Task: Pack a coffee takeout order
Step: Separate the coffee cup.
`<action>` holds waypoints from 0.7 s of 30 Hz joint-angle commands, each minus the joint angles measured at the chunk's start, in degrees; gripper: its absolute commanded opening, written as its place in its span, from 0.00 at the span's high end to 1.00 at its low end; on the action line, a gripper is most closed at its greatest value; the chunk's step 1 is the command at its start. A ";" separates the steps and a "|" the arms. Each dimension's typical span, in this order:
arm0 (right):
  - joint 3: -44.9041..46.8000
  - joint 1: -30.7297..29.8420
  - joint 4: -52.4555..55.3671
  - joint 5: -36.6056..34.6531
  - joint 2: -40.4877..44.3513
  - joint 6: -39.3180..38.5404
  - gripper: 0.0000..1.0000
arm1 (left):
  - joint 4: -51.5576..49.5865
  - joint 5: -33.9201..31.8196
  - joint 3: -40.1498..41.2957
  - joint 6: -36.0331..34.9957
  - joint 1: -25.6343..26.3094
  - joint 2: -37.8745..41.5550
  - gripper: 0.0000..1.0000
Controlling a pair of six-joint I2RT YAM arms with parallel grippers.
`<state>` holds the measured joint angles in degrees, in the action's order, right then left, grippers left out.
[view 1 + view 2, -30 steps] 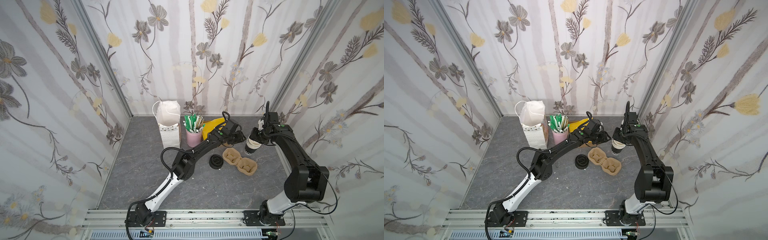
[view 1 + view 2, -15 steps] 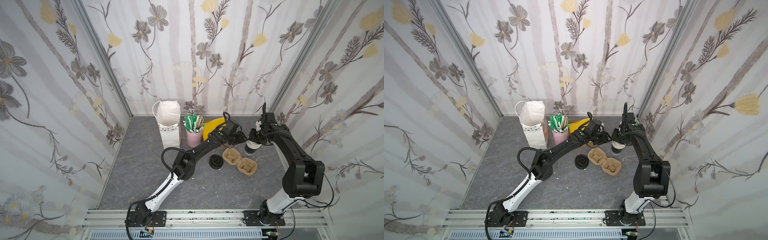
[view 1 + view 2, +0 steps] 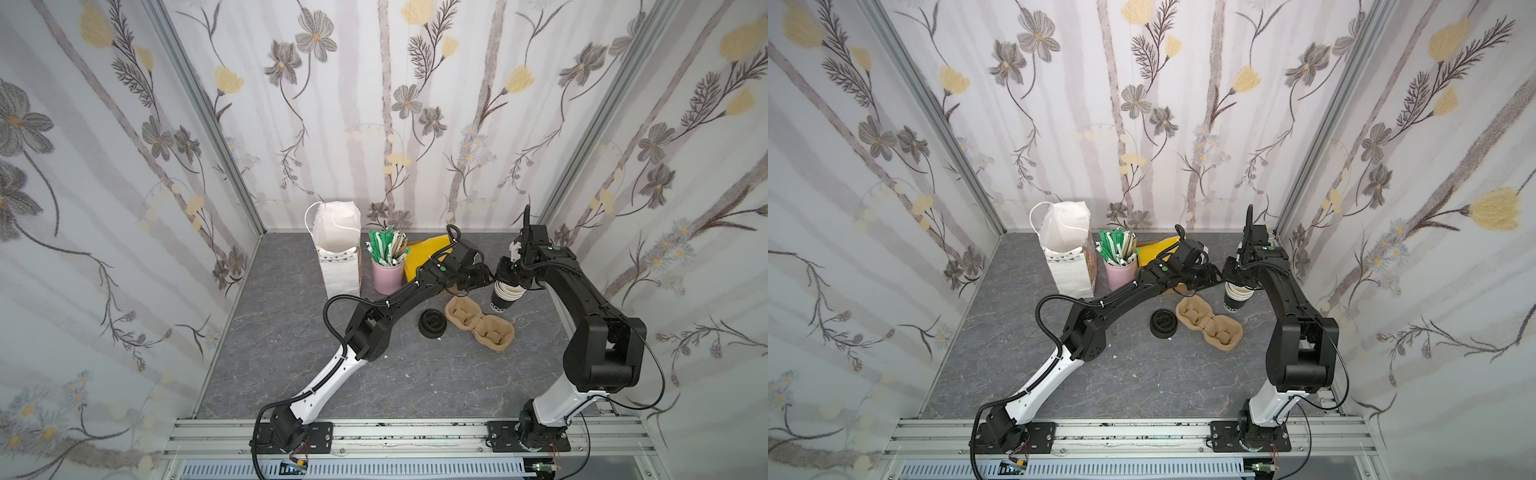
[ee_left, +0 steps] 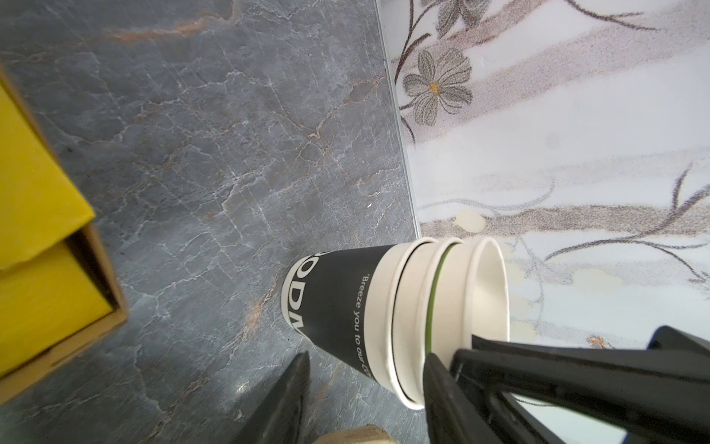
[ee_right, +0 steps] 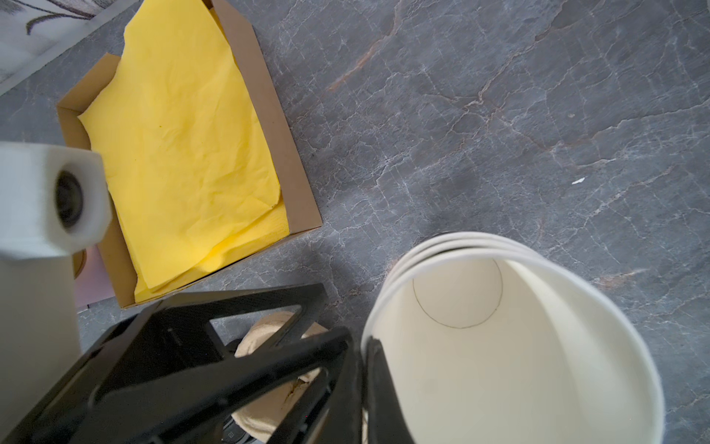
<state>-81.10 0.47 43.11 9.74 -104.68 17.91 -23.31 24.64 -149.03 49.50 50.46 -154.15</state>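
Observation:
A stack of black paper cups with cream insides stands at the back right. In the left wrist view a thin green strip shows under the top cup's rim. My right gripper is shut on that top cup, one finger inside and one outside the rim. My left gripper straddles the stack lower down, open, with one finger against the rims and the other apart. Yellow napkins lie in a cardboard tray. A black lid sits on the table.
A tan pulp carrier lies in front of the stack, beside the lid. A pink cup of wrapped sticks and a white paper bag stand at the back. The right wall is close behind the stack.
My right gripper has closed onto the top cup's rim and shifted slightly down. The left arm has hardly moved.

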 commanded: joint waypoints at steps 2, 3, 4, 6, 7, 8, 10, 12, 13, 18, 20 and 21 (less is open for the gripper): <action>-0.94 -0.36 -0.89 1.33 -0.15 0.54 1.00 | 2.30 1.18 -0.61 0.08 0.04 -0.44 0.49; -1.15 -0.43 -0.81 1.34 -0.23 0.62 1.00 | 2.39 1.35 -0.58 0.01 0.00 -0.50 0.49; -1.34 -0.47 -0.66 1.20 -0.38 0.69 1.00 | 2.47 1.47 -0.63 0.16 0.06 -0.54 0.48; -1.88 -0.47 -0.29 1.17 -0.63 0.76 1.00 | 2.61 1.72 -0.58 0.16 0.13 -0.62 0.48; -2.18 -0.47 -0.16 0.98 -0.65 0.73 1.00 | 2.66 1.73 -0.62 0.08 0.10 -0.49 0.48; -2.30 -0.47 -0.13 0.79 -0.60 0.72 1.00 | 2.69 1.77 -0.56 0.00 0.14 -0.53 0.48; -2.56 -0.56 -0.04 0.52 -0.61 0.81 1.00 | 2.83 1.96 -0.56 0.14 0.13 -0.52 0.48; -2.81 -0.56 0.01 0.72 -0.70 0.96 1.00 | 2.83 2.13 -0.51 0.42 0.09 -0.71 0.48; -2.90 -0.63 -0.03 0.75 -0.70 1.05 1.00 | 2.92 2.18 -0.48 0.51 0.07 -0.82 0.48; -3.36 -1.07 -0.13 0.90 -0.64 1.41 1.00 | 2.87 1.82 0.16 1.29 -0.07 -0.99 0.48; -3.62 -1.26 -0.07 0.41 -0.61 1.46 1.00 | 2.87 1.48 0.75 1.78 -0.25 -0.89 0.49; -3.91 -1.39 0.14 0.18 -0.58 1.51 1.00 | 2.87 1.33 0.93 1.92 -0.26 -0.81 0.49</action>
<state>-83.99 -0.43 44.47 8.38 -105.23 18.98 -20.64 26.20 -148.68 50.09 50.24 -154.54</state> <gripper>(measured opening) 0.049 0.516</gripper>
